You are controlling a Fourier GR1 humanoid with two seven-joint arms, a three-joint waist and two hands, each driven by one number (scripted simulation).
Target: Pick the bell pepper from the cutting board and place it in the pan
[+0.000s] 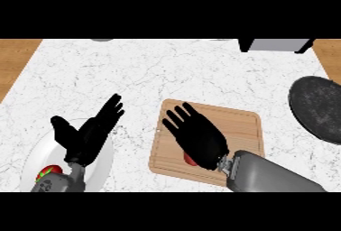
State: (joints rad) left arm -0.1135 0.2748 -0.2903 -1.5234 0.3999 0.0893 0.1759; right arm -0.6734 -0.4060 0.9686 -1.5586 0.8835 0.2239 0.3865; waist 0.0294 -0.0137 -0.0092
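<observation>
On the counter (166, 67), the cutting board (240, 131) lies near the middle, a plate (39, 151) to its left, the pan (320, 108) to its right. The bell pepper (189, 159) lies on the board, under the right hand (200, 135).

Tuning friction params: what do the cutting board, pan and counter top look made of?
Cutting board: pale wood, matte, faint grain.
Pan: dark, speckled, dull; likely cast iron or coated metal.
Counter top: white stone, probably marble, grey veins.
</observation>
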